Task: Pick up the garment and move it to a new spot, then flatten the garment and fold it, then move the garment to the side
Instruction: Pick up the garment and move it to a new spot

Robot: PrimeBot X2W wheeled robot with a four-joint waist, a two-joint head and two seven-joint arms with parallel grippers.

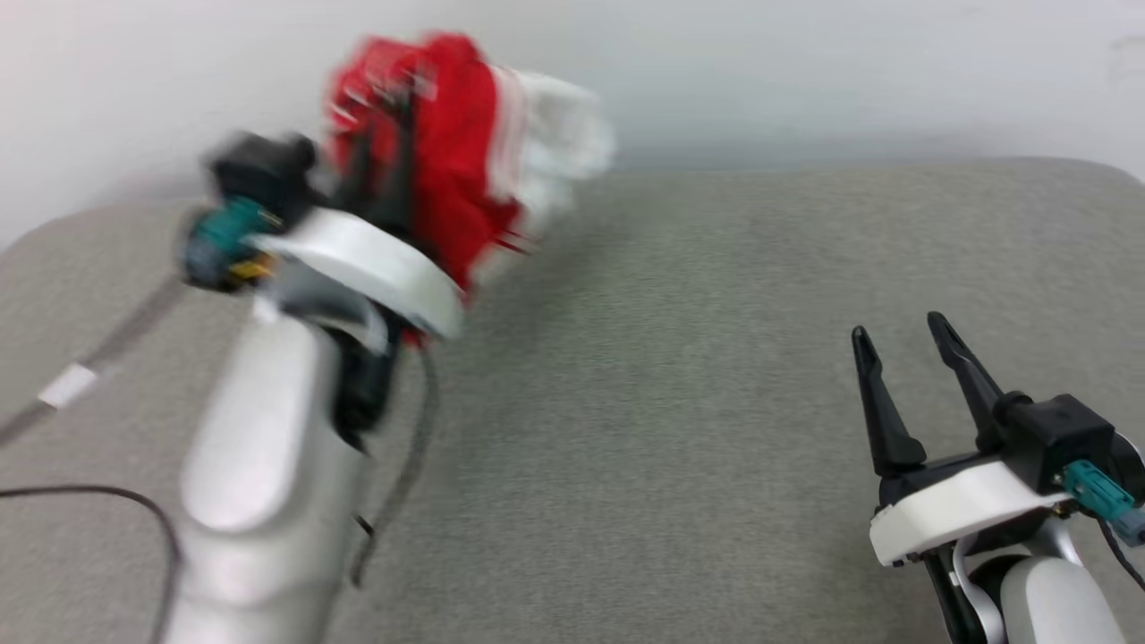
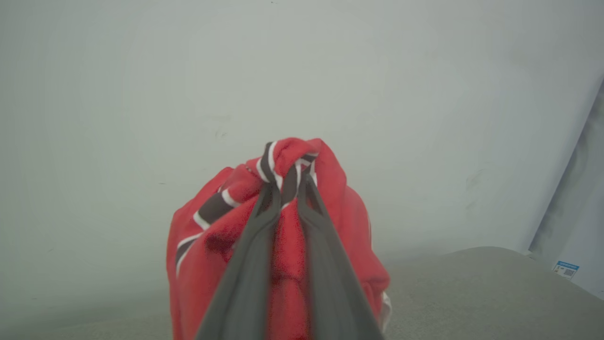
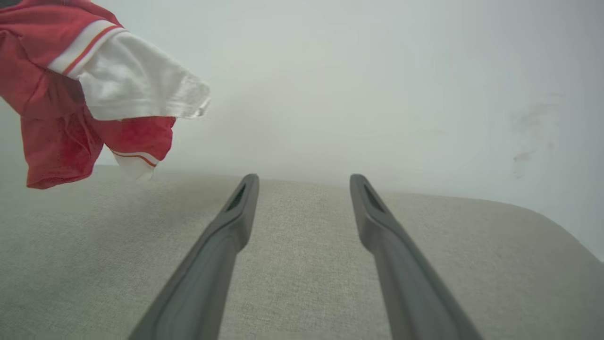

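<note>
Garment: red jersey, white sleeve, black-white striping; bunched, hanging from left claw above grey fabric surface, far left, near pale wall.
Left claw: 2 fingers clamped on garment fold.
Right claw: fingers spread wide, empty, low right, well apart from garment.
Left arm blurred in head view.
</note>
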